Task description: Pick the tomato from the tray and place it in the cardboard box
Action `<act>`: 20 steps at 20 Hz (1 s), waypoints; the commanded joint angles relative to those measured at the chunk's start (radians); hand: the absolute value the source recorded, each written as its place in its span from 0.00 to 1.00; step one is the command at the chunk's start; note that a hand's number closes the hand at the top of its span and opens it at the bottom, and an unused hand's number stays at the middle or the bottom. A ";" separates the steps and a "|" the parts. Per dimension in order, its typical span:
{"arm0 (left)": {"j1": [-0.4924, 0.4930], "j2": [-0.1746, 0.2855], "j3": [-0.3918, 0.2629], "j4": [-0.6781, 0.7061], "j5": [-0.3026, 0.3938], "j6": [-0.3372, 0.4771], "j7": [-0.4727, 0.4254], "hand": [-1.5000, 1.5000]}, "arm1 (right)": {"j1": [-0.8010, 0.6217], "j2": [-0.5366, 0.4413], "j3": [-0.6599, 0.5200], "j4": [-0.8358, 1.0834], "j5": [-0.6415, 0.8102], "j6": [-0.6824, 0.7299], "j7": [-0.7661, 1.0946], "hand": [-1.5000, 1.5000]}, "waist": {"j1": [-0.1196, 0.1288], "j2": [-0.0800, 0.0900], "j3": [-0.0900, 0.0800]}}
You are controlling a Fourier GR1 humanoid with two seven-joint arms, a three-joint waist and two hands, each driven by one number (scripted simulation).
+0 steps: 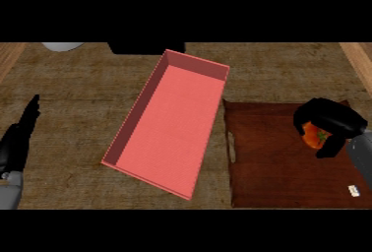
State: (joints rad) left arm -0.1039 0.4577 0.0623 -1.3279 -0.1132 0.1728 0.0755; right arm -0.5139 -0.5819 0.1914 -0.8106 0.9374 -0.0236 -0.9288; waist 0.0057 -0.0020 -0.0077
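Note:
A red-orange tomato (315, 136) lies on the dark brown tray (272, 162) at the right. My right hand (333, 120) arches over it, fingers and thumb curled round the fruit, which shows only between them. The long pink-red box (170, 128) lies open at the middle of the counter, slanted, with nothing inside. At the left edge my left hand (18, 135) rests open, fingers pointing up, well away from the box.
A white round object (62, 46) and a black object (145, 47) sit at the counter's far edge. Pale wooden strips (359, 59) border the counter at both sides. A small white tag (354, 190) shows on the near right corner of the dark brown tray.

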 commanded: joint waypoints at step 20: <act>-0.010 0.026 0.076 0.041 -0.012 -0.048 -0.021 0.50 | -0.253 0.175 -0.187 -0.330 -0.169 0.162 0.376 1.00 | -0.012 -0.001 0.007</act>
State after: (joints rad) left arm -0.0801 0.4456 0.0973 -1.3475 -0.1376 0.1560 0.0758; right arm -0.7300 -0.4480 0.0005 -1.0400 0.8018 0.0924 -0.5854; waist -0.0043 -0.0047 -0.0005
